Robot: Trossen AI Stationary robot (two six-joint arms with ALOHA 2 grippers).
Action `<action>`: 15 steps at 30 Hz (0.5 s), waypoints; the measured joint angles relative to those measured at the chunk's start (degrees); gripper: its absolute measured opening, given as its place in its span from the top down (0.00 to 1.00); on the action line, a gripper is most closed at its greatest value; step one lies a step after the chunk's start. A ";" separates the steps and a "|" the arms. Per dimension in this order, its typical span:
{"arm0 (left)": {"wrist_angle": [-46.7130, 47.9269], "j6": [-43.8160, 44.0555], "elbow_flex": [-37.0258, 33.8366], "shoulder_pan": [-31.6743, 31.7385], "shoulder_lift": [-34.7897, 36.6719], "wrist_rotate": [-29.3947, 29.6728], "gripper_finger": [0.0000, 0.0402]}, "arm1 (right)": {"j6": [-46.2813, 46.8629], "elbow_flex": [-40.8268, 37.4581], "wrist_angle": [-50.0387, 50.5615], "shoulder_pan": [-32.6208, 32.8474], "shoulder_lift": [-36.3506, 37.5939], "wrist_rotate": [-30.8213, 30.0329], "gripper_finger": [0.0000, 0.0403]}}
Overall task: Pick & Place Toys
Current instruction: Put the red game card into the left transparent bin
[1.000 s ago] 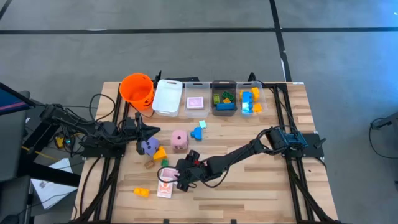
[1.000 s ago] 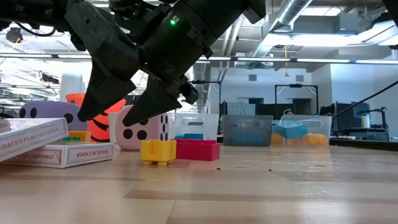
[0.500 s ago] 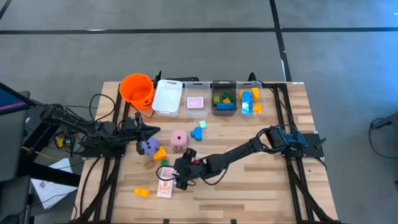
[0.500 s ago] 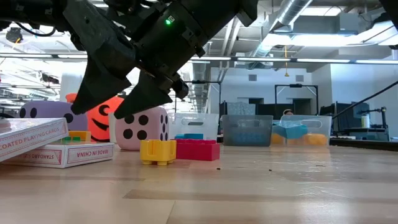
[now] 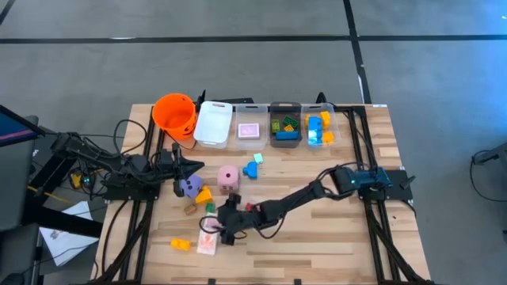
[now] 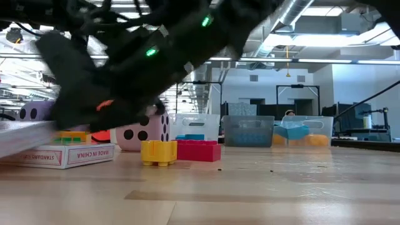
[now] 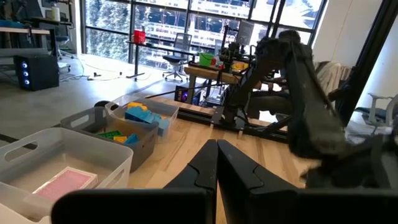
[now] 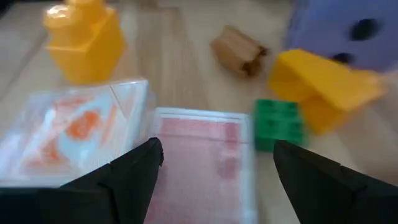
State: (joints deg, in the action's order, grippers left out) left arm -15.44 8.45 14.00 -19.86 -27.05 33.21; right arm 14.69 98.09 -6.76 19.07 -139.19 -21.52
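Cards first: the pink card box (image 8: 202, 163) lies flat on the table partly under the clear-wrapped orange pack (image 8: 74, 134), well toward the table's near edge from the pink die (image 5: 228, 177). The right gripper (image 5: 224, 229) hangs directly over the box, fingers (image 8: 134, 167) spread wide and holding nothing, one on each side of it. A box like this is probably light and stiff with slick faces, so it should slide rather than lift if pinched badly; the long side edges look like the sound place to grip, low enough that the pads catch cardboard and not just the top face.

Room is tight on one side. A green brick (image 8: 278, 124) sits just beside the box's edge, with a yellow brick (image 8: 323, 87) and the purple die (image 8: 348, 31) beyond it; a finger coming down there could nudge them. The other side lies partly under the wrapped pack. Another yellow brick (image 8: 87, 40) stands apart from it.

The left gripper (image 7: 216, 163), clenched and empty, waits near the purple die, on the side toward the orange bucket (image 5: 174, 113).
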 joint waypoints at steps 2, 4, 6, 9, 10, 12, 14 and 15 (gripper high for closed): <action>-0.08 0.00 0.00 -0.02 0.00 -0.02 1.00 | -0.06 -0.01 -1.35 0.09 -1.15 0.59 0.24; 0.04 0.00 0.00 -0.02 0.00 -0.02 1.00 | 0.09 0.83 -0.37 0.09 -1.44 0.81 0.24; 0.04 0.00 0.00 -0.02 -0.02 -0.04 1.00 | 0.31 1.01 1.32 -0.09 -1.39 0.80 0.24; 0.02 0.00 0.00 -0.02 0.00 -0.04 1.00 | 0.29 1.09 2.28 -0.39 -1.20 0.91 0.24; 0.04 0.00 0.00 -0.02 0.00 -0.04 1.00 | -0.07 1.09 2.38 -0.39 -1.20 1.05 0.24; 0.04 0.00 0.00 -0.02 -0.02 -0.04 1.00 | -1.16 1.09 2.60 -0.39 -1.20 1.99 0.24; 0.04 0.00 0.00 -0.02 0.00 -0.04 1.00 | -1.50 1.15 3.09 -0.39 -1.20 2.70 0.24; 0.04 0.00 0.00 -0.02 0.00 -0.04 1.00 | -1.49 1.17 3.43 -0.39 -1.18 3.25 0.24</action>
State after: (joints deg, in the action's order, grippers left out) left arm -15.40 8.45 14.00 -19.88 -27.05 33.17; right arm 13.20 99.26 -3.33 18.68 -140.37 -18.27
